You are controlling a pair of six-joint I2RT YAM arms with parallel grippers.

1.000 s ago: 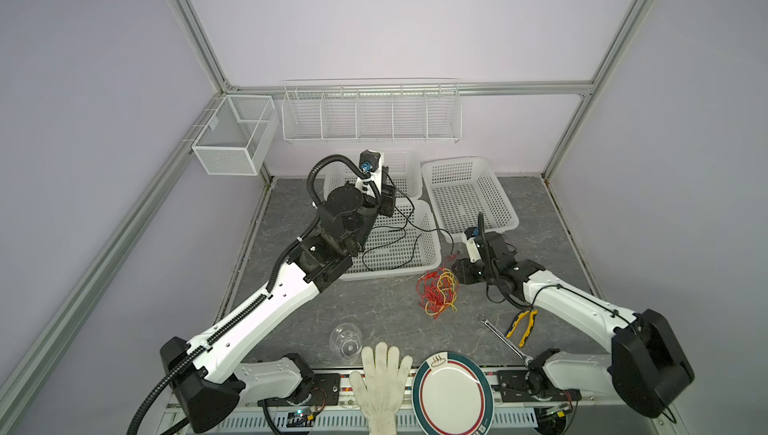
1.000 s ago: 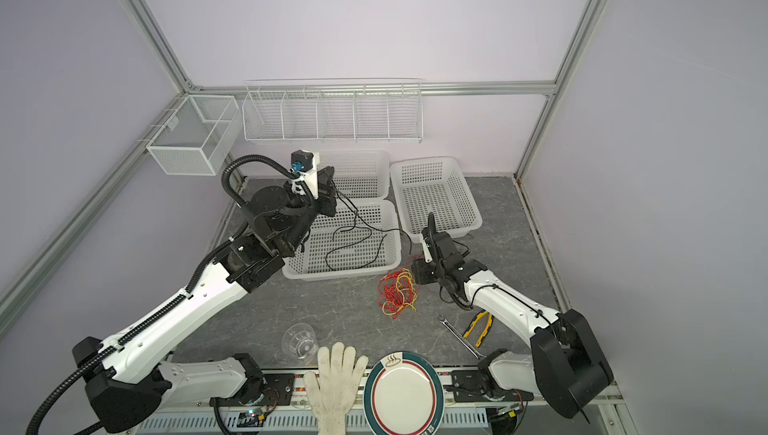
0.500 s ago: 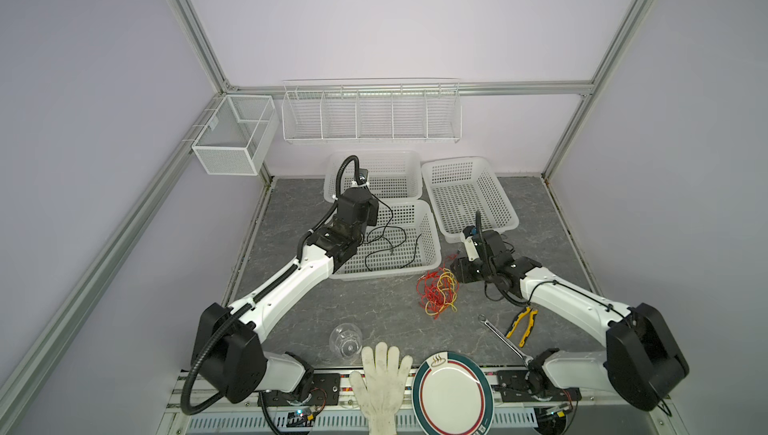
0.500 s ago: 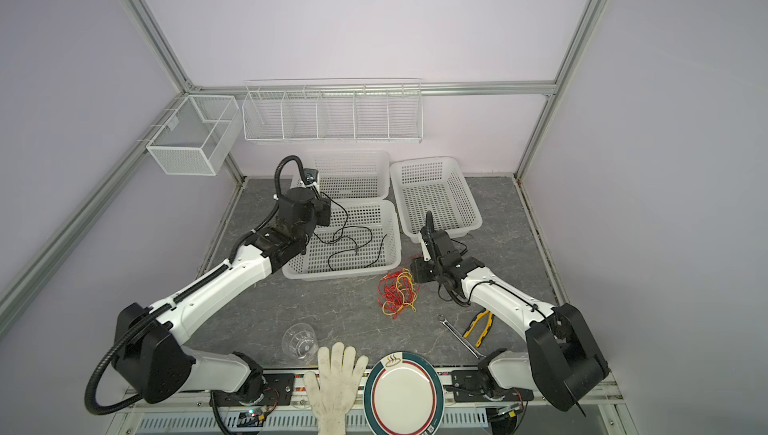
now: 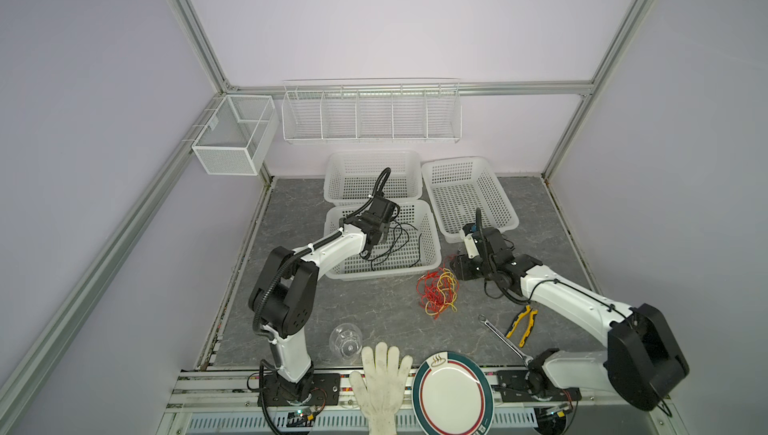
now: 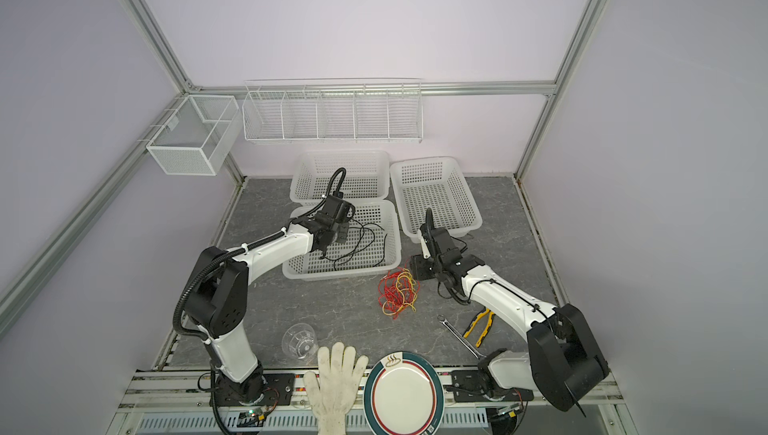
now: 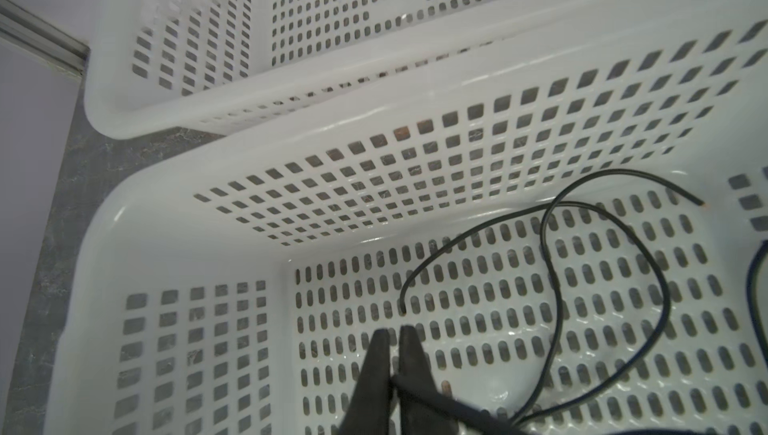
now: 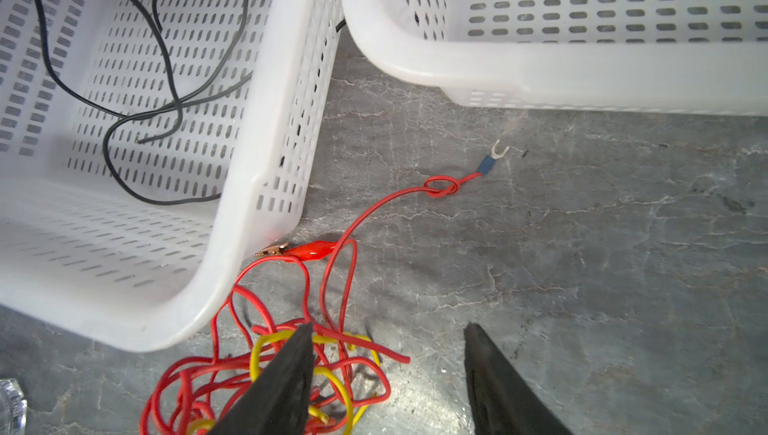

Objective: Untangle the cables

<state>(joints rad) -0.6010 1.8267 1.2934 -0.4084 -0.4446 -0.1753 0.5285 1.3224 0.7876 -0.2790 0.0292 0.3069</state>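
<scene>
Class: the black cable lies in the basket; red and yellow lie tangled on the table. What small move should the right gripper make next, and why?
Probably ease the right gripper onto a yellow loop and close: its jaws stand open at the edge of the red-and-yellow tangle, holding nothing, and the black cable lies apart in the basket.

**Twin arms in white shells and black joints**

The left arm (image 5: 332, 246) and the right arm (image 5: 573, 300) share one build: smooth white link shells joined by bulky matte-black joint housings (image 5: 640, 362). The left arm's big housing is dotted with small round holes (image 5: 291, 316). A black corrugated hose (image 5: 380, 183) runs along the left arm, bound on with white zip ties (image 5: 309, 248). A thin black lead (image 5: 577, 291) lies along the right arm's white shell. Each arm is mounted on a black base plate (image 5: 326, 383). The right wrist carries a white block with a blue mark (image 5: 471, 229). The left end effector (image 7: 392, 335) and the right end effector (image 8: 386, 327) have flat, black, tapering fingers (image 8: 282, 383).
</scene>
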